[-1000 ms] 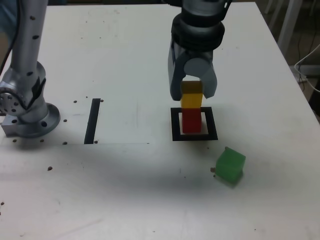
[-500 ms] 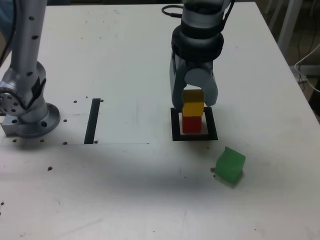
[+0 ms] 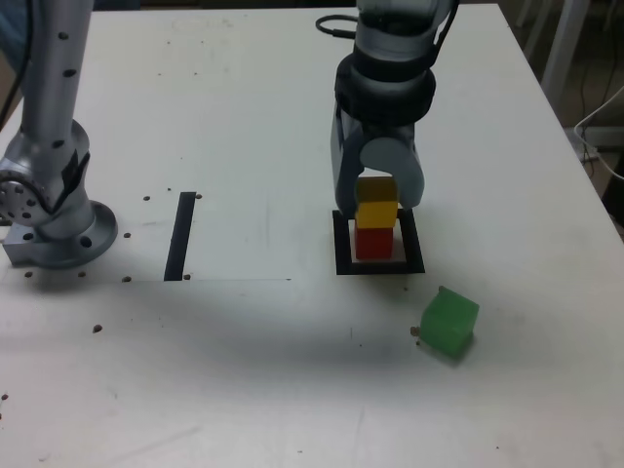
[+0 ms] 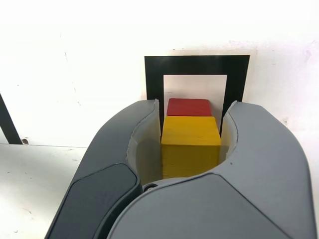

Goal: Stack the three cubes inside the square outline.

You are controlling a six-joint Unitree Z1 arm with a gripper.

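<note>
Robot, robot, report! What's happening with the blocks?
Gripper shut on yellow cube, sitting atop red cube in square outline. Green cube waiting outside. Nothing blocking.

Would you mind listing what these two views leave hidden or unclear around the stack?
- Red cube's lower part: behind the yellow cube in the wrist view.
- Green cube: outside the wrist view.
- Square outline's near side: covered by the end effector in the wrist view.
</note>
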